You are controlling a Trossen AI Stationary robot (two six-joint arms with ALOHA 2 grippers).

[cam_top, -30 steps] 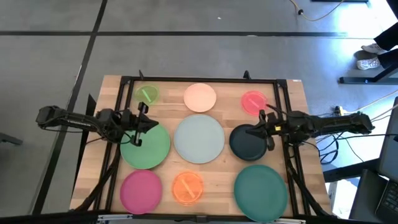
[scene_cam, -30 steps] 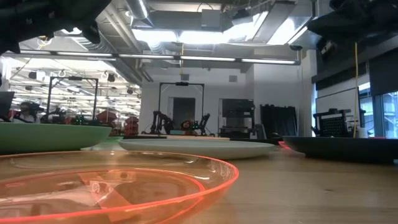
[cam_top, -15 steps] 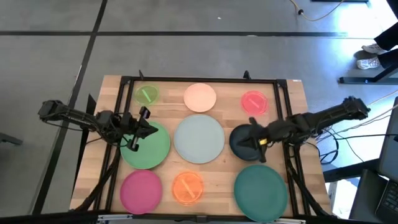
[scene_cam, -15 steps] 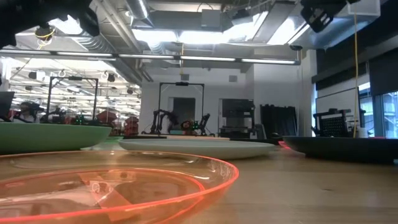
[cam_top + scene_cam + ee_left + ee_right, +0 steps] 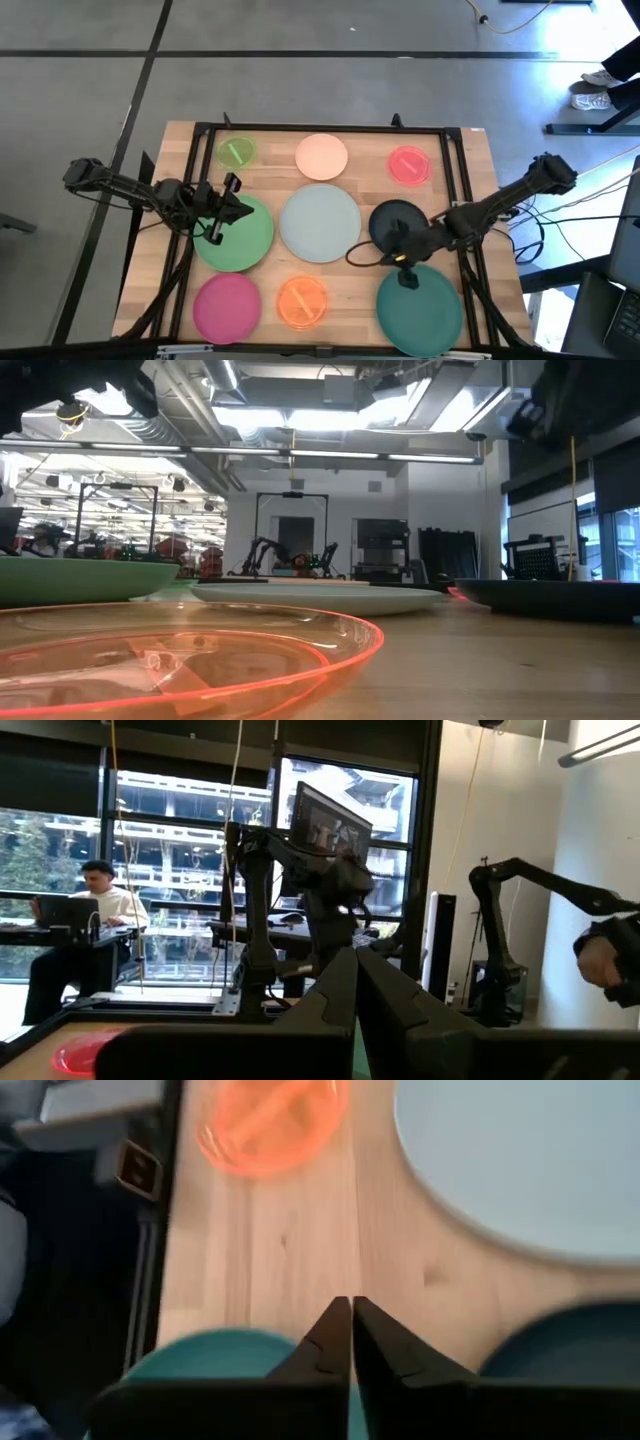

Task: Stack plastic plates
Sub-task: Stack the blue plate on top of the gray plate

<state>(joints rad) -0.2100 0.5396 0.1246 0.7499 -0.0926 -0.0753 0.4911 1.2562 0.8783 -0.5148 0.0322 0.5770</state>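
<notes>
Seen from above, nine round plates lie in three rows on the wooden table (image 5: 470,180), none stacked. In the left column are the small lime green plate (image 5: 236,152) at top, the large green plate (image 5: 240,238) in the middle and the magenta plate (image 5: 227,306) at the bottom. The centre column holds the peach plate (image 5: 322,156), the large pale blue-grey plate (image 5: 320,223) and the clear orange plate (image 5: 301,302). On the right are the small pink-red plate (image 5: 408,164), the black plate (image 5: 392,222) and the large teal plate (image 5: 425,305). The left gripper (image 5: 226,207) sits at centre left of that picture, above the upper left edge of the green plate; the left wrist view shows its fingers (image 5: 330,1005) pressed together and level, pointing at the room beyond, where a seated person (image 5: 75,935) works at a desk. The right gripper (image 5: 400,255) is at lower right of centre, over the gap between the black and teal plates. Its wrist view alone shows its fingers (image 5: 330,1345) closed on nothing, pointing down at bare wood. The low view adds the plates' raised rims, with the orange plate nearest.
</notes>
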